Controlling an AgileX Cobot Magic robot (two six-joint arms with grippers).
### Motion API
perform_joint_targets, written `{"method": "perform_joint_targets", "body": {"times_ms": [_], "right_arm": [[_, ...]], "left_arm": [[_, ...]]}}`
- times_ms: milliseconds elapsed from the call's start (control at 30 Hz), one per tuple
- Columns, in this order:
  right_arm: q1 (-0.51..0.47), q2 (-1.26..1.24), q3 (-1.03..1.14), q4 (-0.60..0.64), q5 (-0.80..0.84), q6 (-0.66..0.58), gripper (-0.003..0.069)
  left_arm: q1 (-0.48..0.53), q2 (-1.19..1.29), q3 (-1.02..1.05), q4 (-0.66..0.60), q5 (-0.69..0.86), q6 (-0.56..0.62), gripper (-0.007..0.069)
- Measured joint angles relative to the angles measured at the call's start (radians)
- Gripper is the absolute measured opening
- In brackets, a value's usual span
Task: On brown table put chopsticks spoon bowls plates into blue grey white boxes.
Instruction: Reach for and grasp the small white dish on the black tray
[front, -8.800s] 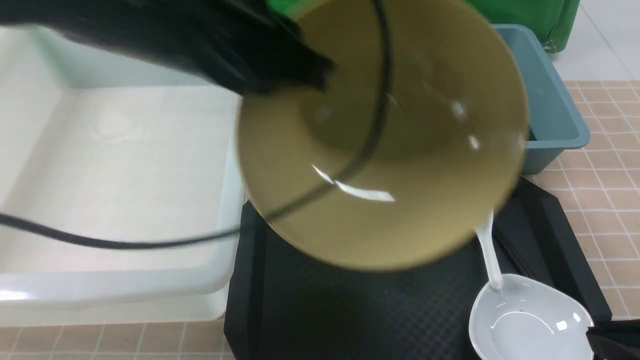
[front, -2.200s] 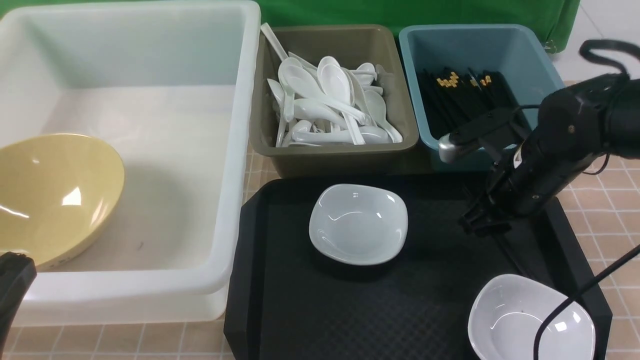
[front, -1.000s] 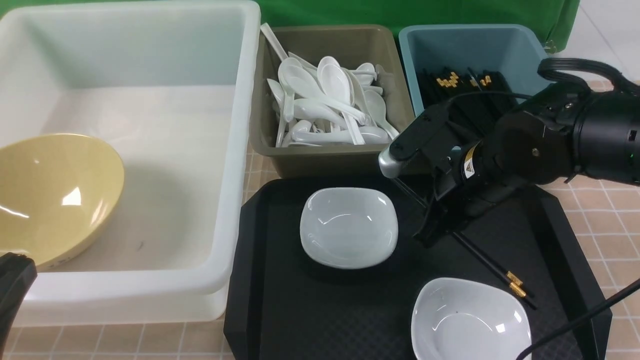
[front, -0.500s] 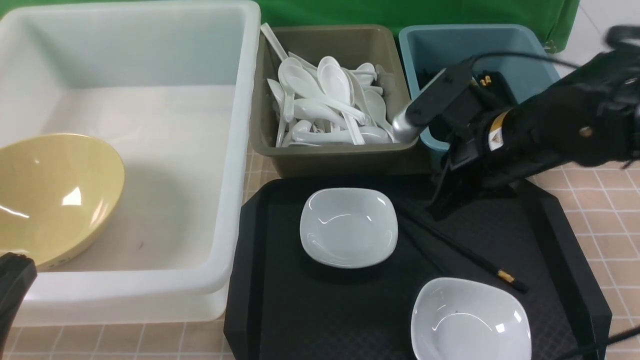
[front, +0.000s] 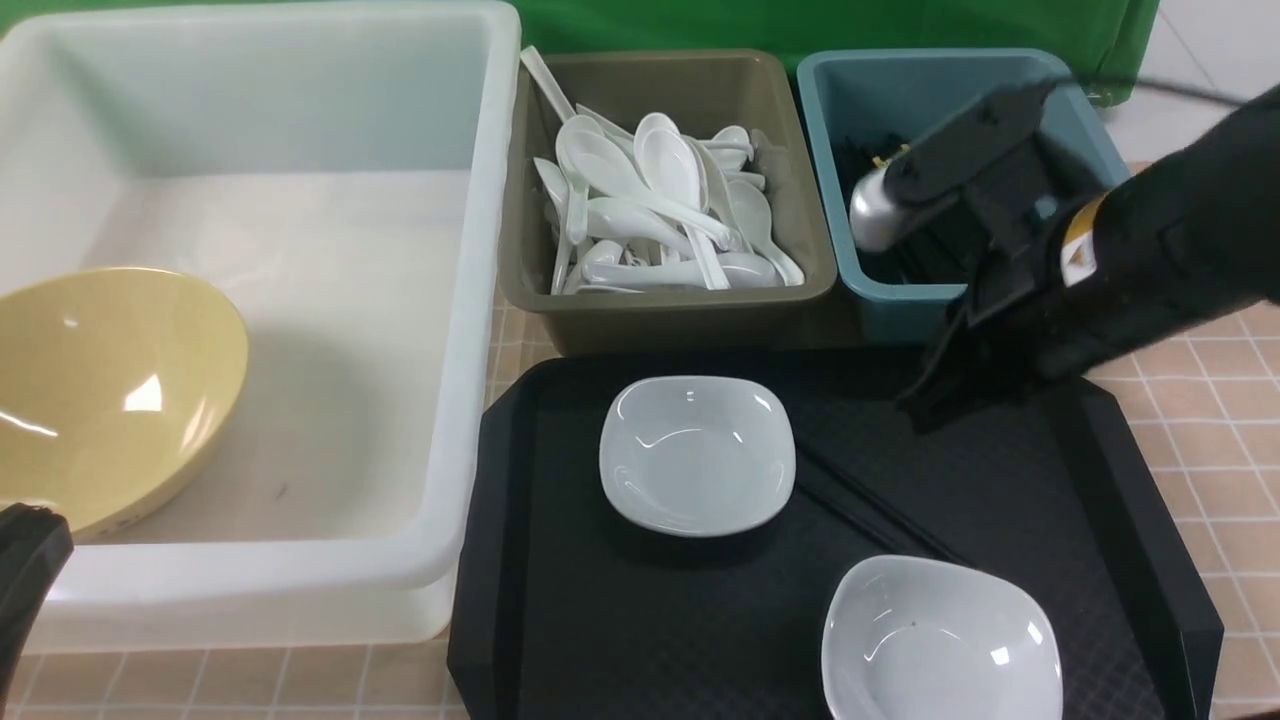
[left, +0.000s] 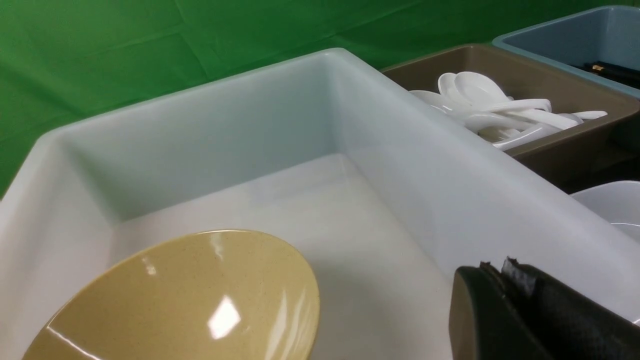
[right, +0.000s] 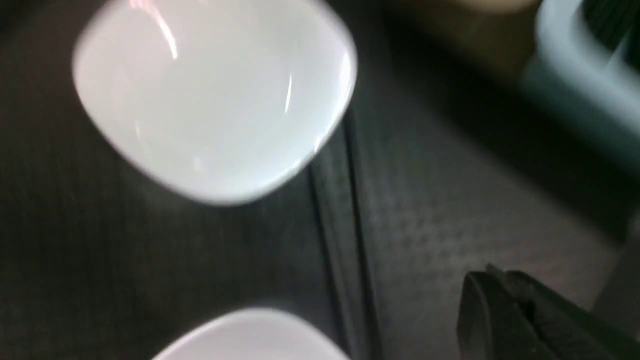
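My right claw (front: 925, 405) is pinched closed, empty, over the black tray (front: 1000, 480); two chopsticks (front: 860, 505) lie just beside it.

The right arm (front: 1160, 260) was finished in matte black, tipped by a rounded silver cap (front: 870, 220) and marked with a yellow-and-white label (front: 1078, 250); a thin dark cable (front: 1180, 92) was seen above it. The left gripper (left: 500, 267) was cased in black

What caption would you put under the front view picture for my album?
Shut right gripper hangs over the tray; chopsticks lie between two plates, bowl leans in the tub.
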Motion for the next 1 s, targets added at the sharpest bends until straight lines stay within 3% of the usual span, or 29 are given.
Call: {"method": "perform_joint_targets", "body": {"times_ms": [167, 300, 433, 533, 633, 667, 700, 733, 767, 833, 1000], "right_arm": [[0.003, 0.112, 0.0, 0.004, -0.013, -0.019, 0.0155], [0.004, 0.22, 0.0, 0.004, -0.046, -0.045, 0.0326], [0.004, 0.295, 0.0, 0.004, -0.08, -0.045, 0.0374], [0.004, 0.325, 0.0, 0.004, -0.097, -0.033, 0.0363], [0.004, 0.336, -0.004, 0.018, -0.125, 0.002, 0.0261], [0.004, 0.336, -0.004, 0.018, -0.127, 0.003, 0.0261], [0.004, 0.338, -0.004, 0.018, -0.146, 0.008, 0.0173], [0.004, 0.34, -0.004, 0.018, -0.149, 0.008, 0.0173], [0.004, 0.341, -0.004, 0.018, -0.165, 0.008, 0.0098], [0.004, 0.342, -0.004, 0.012, -0.17, 0.003, 0.0046], [0.004, 0.324, -0.002, 0.011, -0.138, -0.003, 0.0035]], "left_arm": [[0.0, 0.0, 0.0, -0.003, 0.0, 0.0, 0.0001], [0.0, 0.0, 0.0, -0.003, 0.0, 0.0, 0.0001], [0.0, 0.0, 0.0, -0.003, 0.0, 0.0, 0.0001], [0.0, 0.0, 0.0, -0.003, 0.0, 0.0, 0.0001], [0.0, 0.0, 0.0, -0.003, 0.001, 0.0, 0.0001], [0.0, 0.0, 0.0, -0.003, 0.001, 0.0, 0.0001], [0.0, 0.0, 0.0, -0.003, 0.001, 0.0, 0.0001], [0.0, 0.0, 0.0, -0.003, 0.001, 0.0, 0.0001], [0.0, 0.0, 0.0, -0.003, 0.001, 0.0, 0.0001], [0.0, 0.0, 0.0, -0.003, 0.001, 0.0, 0.0001], [0.0, 0.0, 0.0, -0.003, 0.001, 0.0, 0.0001]]}}
